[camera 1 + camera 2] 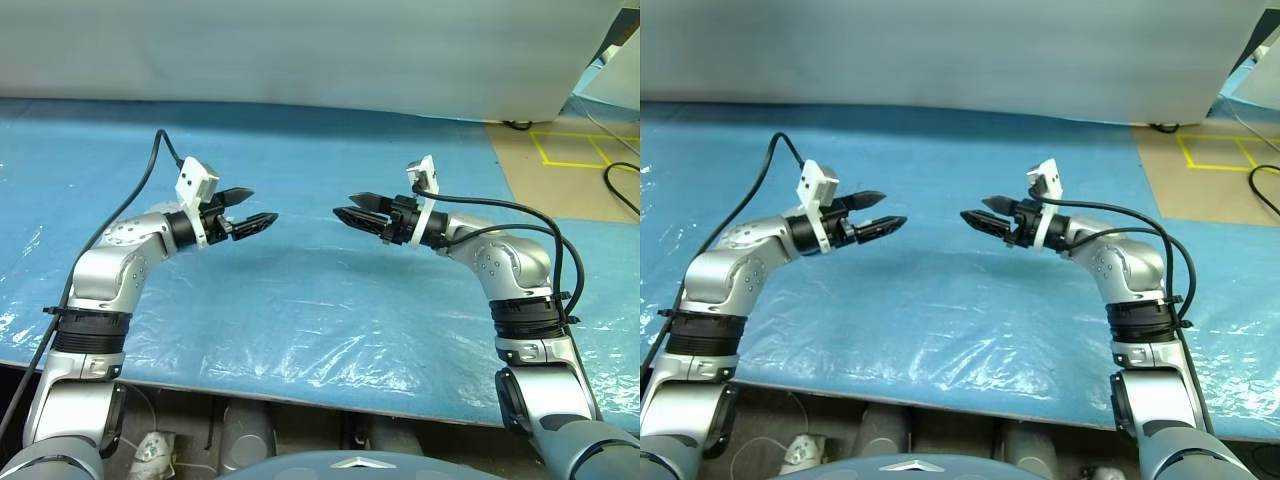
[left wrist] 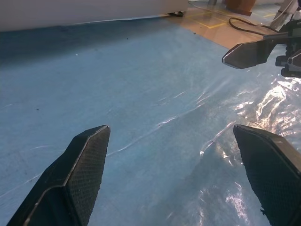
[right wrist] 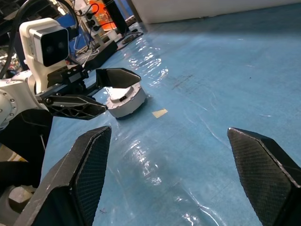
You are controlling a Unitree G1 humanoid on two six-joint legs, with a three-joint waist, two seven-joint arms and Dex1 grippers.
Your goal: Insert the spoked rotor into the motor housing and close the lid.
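Blue plastic sheeting (image 1: 320, 300) covers the work surface, glossy and wrinkled, with a white wall behind it. Both arms are raised over it, tips facing each other with a gap between. The left gripper (image 1: 250, 208) stands wide and empty; the right gripper (image 1: 352, 207) likewise wide, holding nothing. In the right wrist view a round white-silver part (image 3: 124, 100) lies on the sheeting beyond the left gripper; whether it is the housing or the lid cannot be told.

light: bright, even, from overhead | glare: white streaks on the wrinkled plastic sheet (image 2: 263, 103) below and ahead of the left gripper (image 1: 250, 210) | shadows: soft, faint | focus: head views sharp; near fingers (image 3: 80, 179) in wrist views slightly soft
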